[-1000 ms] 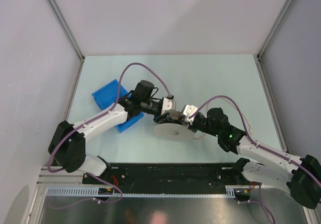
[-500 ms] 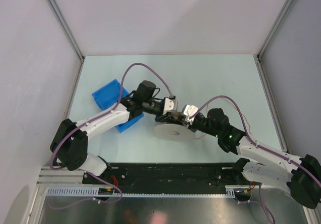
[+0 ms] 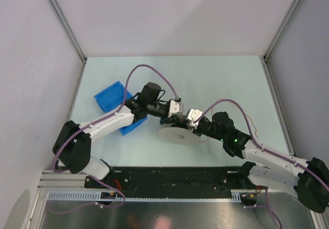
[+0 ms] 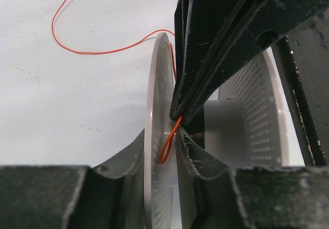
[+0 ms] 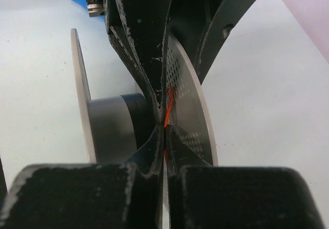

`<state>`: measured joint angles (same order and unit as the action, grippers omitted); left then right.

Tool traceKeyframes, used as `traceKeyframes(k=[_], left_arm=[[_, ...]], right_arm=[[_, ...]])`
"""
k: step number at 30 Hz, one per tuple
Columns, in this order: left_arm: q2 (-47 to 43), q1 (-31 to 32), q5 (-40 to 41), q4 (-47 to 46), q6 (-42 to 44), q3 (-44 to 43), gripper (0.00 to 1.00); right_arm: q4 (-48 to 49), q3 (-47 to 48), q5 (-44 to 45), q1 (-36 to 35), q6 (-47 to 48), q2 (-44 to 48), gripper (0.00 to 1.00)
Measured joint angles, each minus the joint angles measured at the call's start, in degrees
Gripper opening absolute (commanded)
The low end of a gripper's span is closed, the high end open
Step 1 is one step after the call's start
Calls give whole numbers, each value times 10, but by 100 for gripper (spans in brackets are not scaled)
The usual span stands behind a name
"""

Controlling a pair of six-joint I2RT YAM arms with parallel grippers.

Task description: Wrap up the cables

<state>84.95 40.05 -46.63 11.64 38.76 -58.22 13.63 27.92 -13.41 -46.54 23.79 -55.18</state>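
Pale table [image 3: 231, 85], spool [image 3: 177, 133] on its rim at centre. Right gripper [image 5: 163, 136] pinched shut on wire [image 5: 166, 113]. Its loop sits inside the left gripper [image 4: 163, 142], jaws nearly shut, nothing clamped yet.

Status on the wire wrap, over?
Right gripper shut on wire at spool. Left gripper nearly shut, straddling spool rim and wire loop. Nothing blocking.

Pale green table [image 3: 226, 80]; grey spool [image 3: 177, 134] on its rim mid-table; blue bin [image 3: 110, 96] at left; red wire [image 4: 97, 53] looped loose beside spool.
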Motion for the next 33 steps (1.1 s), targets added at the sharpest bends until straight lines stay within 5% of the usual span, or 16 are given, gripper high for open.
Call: traceKeyframes(k=[5, 14, 24, 33], left_arm=[[4, 5, 6, -3, 0, -3, 29], [8, 7, 14, -5, -4, -7, 1], [8, 8, -1, 0, -7, -10, 0], [9, 8, 0, -2, 2, -11, 0]], right_arm=[[10, 0, 5, -1, 0, -1, 0], [18, 0, 16, -1, 0, -1, 0], [-31, 5, 7, -6, -2, 28, 38], [-149, 44, -7, 21, -22, 94, 40]])
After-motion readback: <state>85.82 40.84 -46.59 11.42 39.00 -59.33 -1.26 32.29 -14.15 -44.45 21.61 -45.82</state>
